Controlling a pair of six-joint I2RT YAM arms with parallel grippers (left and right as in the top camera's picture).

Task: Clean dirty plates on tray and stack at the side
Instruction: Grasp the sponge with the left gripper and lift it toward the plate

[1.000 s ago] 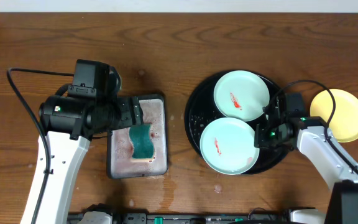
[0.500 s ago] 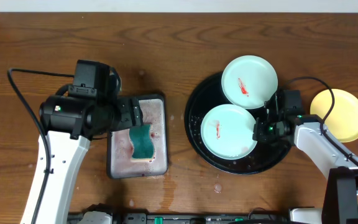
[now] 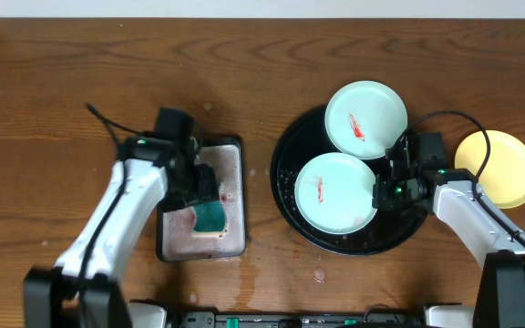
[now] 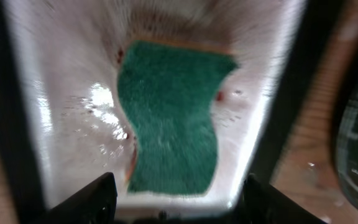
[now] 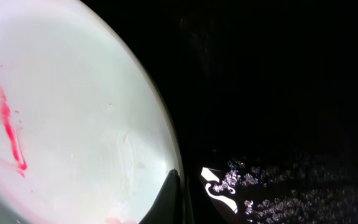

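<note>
a: where are the plates?
b: one pale mint-white round plastic plate (image 3: pixel 335 196) lies flat inside the large round glossy black tray (image 3: pixel 285 196), with a red sauce smear (image 3: pixel 319 188) on its left half. a second mint-white plate (image 3: pixel 365 117) sits at the tray's far edge, overhanging the rim, with a red streak of its own. the small yellow round plate (image 3: pixel 499 169) is on the brown wood-grain tabletop (image 3: pixel 80 82), to the right of the tray.
a: and the right gripper?
b: the right gripper (image 3: pixel 383 191) is at the first plate's right rim. in the wrist view one dark fingertip (image 5: pixel 168 190) lies at that rim, with water drops (image 5: pixel 272 186) on the black tray beside it. the claw is shut.
a: the left?
b: the left gripper (image 3: pixel 200 189) hangs over the rectangular grey metal tray (image 3: pixel 235 155). its fingers (image 4: pixel 98 196) are spread wide, either side of the near end of the green sponge (image 3: pixel 211 217), which lies on the wet, pink-stained tray floor.
</note>
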